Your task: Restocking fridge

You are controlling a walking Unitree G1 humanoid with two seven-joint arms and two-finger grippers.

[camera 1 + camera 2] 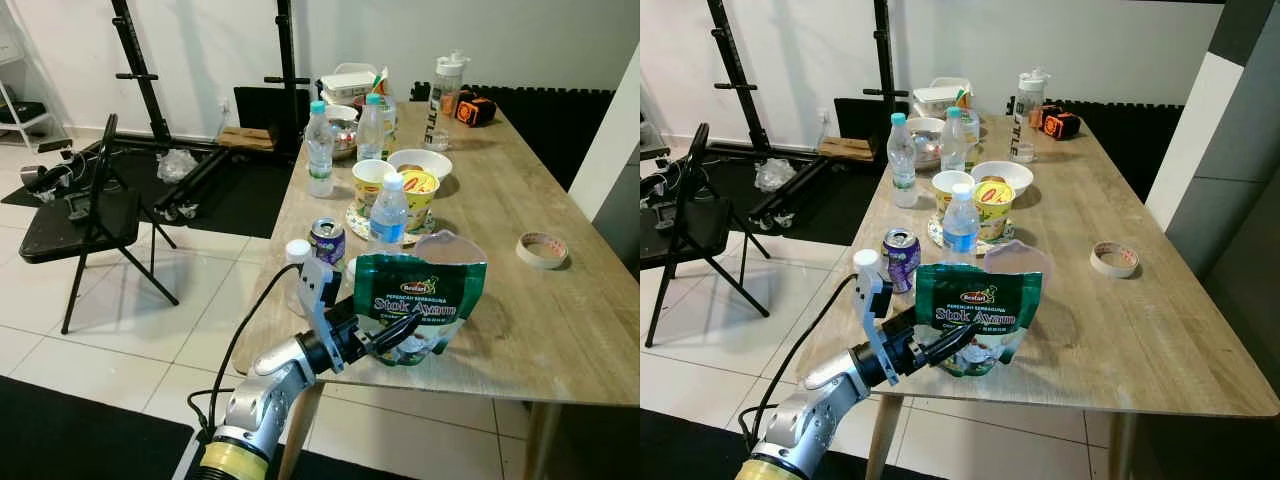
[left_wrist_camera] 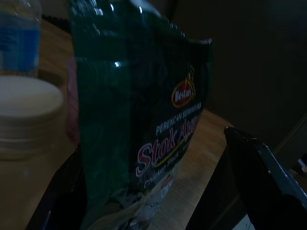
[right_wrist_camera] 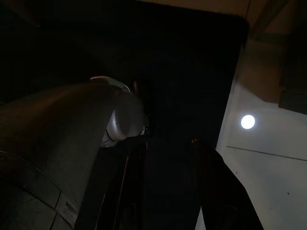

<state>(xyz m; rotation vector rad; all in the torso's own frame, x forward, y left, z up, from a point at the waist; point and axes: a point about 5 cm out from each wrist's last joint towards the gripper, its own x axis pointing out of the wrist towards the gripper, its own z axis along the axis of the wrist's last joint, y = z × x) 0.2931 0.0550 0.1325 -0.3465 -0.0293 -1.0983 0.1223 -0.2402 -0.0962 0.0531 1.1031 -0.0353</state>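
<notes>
Both eye views are bright, evenly lit and sharp, while both wrist views are very dim, with one round lamp [image 3: 247, 121] glaring at three o'clock.

Stock pouch [image 1: 420, 300] stands upright at counter [image 1: 560, 320] near edge, left gripper [image 1: 392, 338] at its lower front. Soda can [image 1: 327, 240] and capped jar [image 1: 298, 252] just left of pouch. Water bottle [image 1: 388, 212] behind pouch, cup noodles [image 1: 417, 195] behind that. Tape roll [image 1: 542, 249] well right. Folding chair [image 1: 85, 215] on floor, far left.
</notes>
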